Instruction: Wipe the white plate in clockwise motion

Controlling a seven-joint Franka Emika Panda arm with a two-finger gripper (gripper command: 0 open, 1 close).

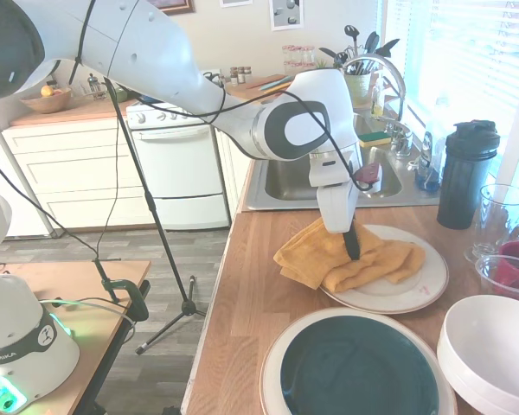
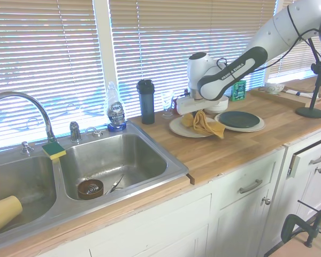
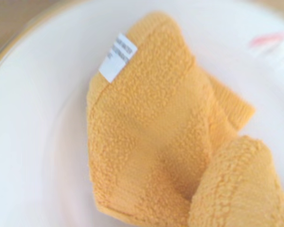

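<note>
On the wooden counter (image 1: 251, 285), beside the teal-centred plate (image 1: 360, 367), the white plate (image 1: 415, 294) carries a crumpled orange towel (image 1: 346, 259), its white tag (image 3: 117, 56) showing; gripper (image 1: 352, 245) pressed into the towel, fingers apparently pinched on it.

A teal-centred plate (image 1: 359, 367) is sitting on the wooden table (image 1: 251, 294) beside stacked white bowls (image 1: 493, 350); a black shaker bottle (image 1: 467, 173) is standing near the sink (image 2: 109, 160).

bright daylight through the window blinds (image 2: 150, 48) overexposes both exterior views; the wrist view is soft and washed out.
</note>
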